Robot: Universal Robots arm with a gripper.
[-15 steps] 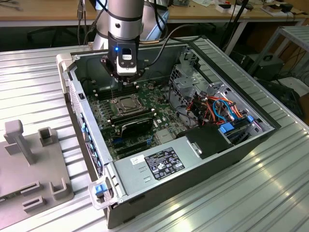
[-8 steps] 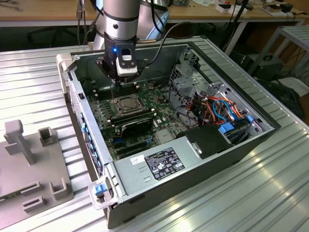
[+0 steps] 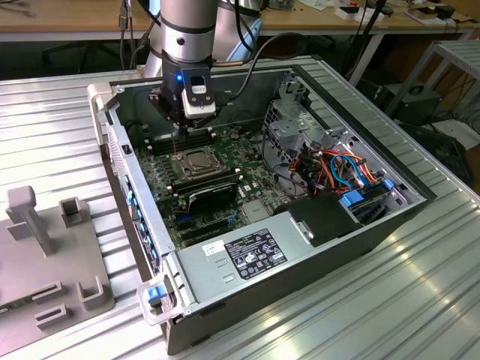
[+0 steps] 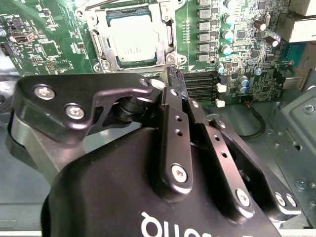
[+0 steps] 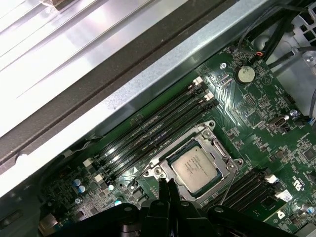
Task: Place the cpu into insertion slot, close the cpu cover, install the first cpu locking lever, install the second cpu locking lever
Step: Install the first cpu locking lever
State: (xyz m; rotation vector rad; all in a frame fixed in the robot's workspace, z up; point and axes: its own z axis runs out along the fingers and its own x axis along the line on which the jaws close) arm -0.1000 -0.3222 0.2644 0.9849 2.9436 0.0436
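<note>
The cpu [image 5: 196,166] lies flat in the insertion slot [image 3: 199,160], silvery face up. The cpu cover [image 5: 217,148] is down around it as a silver frame; the cpu [image 4: 132,42] and cover [image 4: 166,30] are also in the second wrist view. A thin wire locking lever [image 5: 229,183] runs along one side of the socket. In the exterior view a thin rod [image 3: 175,144] stands up beside the socket, under my gripper [image 3: 178,124]. The gripper [image 5: 166,186] hovers just off the socket's corner, fingers [image 4: 176,81] shut together with nothing between them.
Long black memory slots [image 5: 153,133] flank the socket. A black card [image 3: 214,193], the power supply [image 3: 255,251] and a drive cage with cables [image 3: 337,169] fill the case. The case wall [image 5: 148,84] rises close by. A grey fixture [image 3: 45,255] sits at the exterior view's left.
</note>
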